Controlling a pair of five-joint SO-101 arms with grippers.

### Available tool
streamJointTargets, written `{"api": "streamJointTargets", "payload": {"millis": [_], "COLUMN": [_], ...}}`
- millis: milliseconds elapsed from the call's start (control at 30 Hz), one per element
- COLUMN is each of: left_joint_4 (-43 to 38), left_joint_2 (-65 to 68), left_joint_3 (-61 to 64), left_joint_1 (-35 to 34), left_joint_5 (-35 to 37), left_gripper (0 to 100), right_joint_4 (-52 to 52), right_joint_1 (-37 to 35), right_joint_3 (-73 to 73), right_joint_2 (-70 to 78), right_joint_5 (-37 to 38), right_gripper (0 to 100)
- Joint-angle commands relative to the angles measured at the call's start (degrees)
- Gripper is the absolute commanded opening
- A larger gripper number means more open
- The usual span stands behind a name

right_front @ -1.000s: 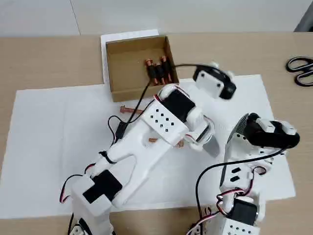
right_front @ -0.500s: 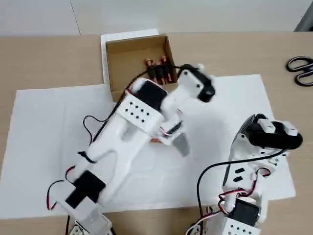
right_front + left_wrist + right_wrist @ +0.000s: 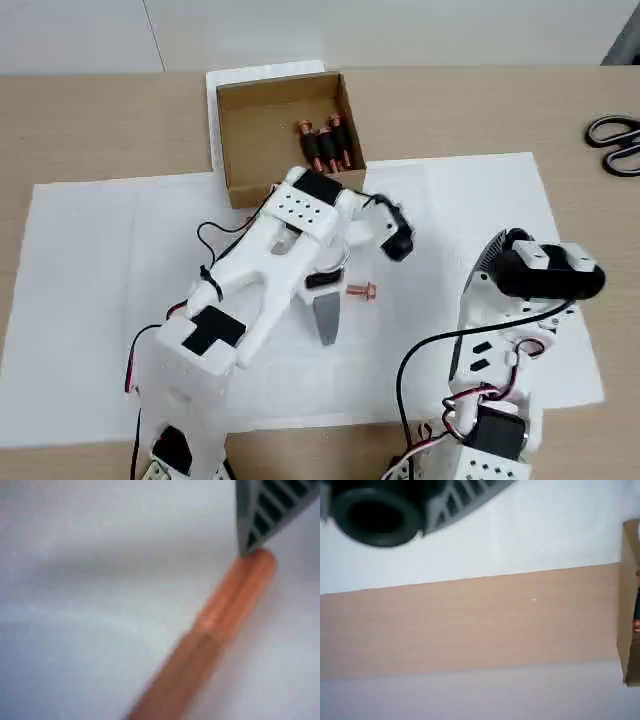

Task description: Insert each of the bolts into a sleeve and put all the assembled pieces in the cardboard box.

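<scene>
The cardboard box (image 3: 240,130) stands at the far side of the table with three bolts in black sleeves (image 3: 326,146) lying in its right corner. A loose copper bolt (image 3: 361,290) lies on the white paper. My left gripper (image 3: 325,318) is down at the paper just left of it. In the left wrist view a copper bolt (image 3: 225,615) lies on the paper with its end against the grey tip of my left gripper (image 3: 252,517). My right gripper (image 3: 490,262) is held up over the paper's right part, away from the bolts. The box's side (image 3: 630,605) shows in the right wrist view.
A white paper sheet (image 3: 100,260) covers the middle of the wooden table (image 3: 100,120). Black scissors (image 3: 615,145) lie at the right edge. A white slab (image 3: 262,72) sticks out behind the box. The right arm's base (image 3: 490,440) stands at the near edge.
My left arm has swung left and toward the near side, away from the box, and its gripper has come down to the paper beside the bolt. The right arm has kept still.
</scene>
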Motion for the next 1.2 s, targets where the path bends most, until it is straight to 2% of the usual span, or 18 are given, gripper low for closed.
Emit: {"api": "streamJointTargets", "payload": {"millis": [0, 233, 467, 933, 1000, 1167], "left_joint_4": [1.67, 3.08, -0.18, -1.32, -1.23, 0.88], "left_joint_2": [-0.44, -0.09, 7.65, 20.48, 21.36, 22.33], "left_joint_3": [-9.01, -16.4, -18.15, -30.9, -30.9, -31.08], "left_joint_1": [2.37, 3.6, 2.64, 2.64, 2.73, 3.87], "left_joint_5": [-1.32, -3.6, -13.1, -14.51, -14.51, -14.42], "left_gripper": [37, 37, 37, 37, 33, 14], "right_joint_4": [-0.57, -0.75, -0.75, -3.65, -4.53, -4.62], "right_joint_1": [-0.04, -0.31, -0.31, -0.22, -0.22, -0.31], "right_joint_3": [-0.18, 0.35, 0.26, 3.87, 4.4, 4.31], "right_joint_2": [-0.92, -0.92, -0.92, -0.92, -0.92, -0.92], "right_joint_5": [0.79, 0.79, 0.79, 0.79, 0.79, 0.79], "right_gripper": [0.4, 0.4, 0.4, 0.4, 0.4, 0.4]}}
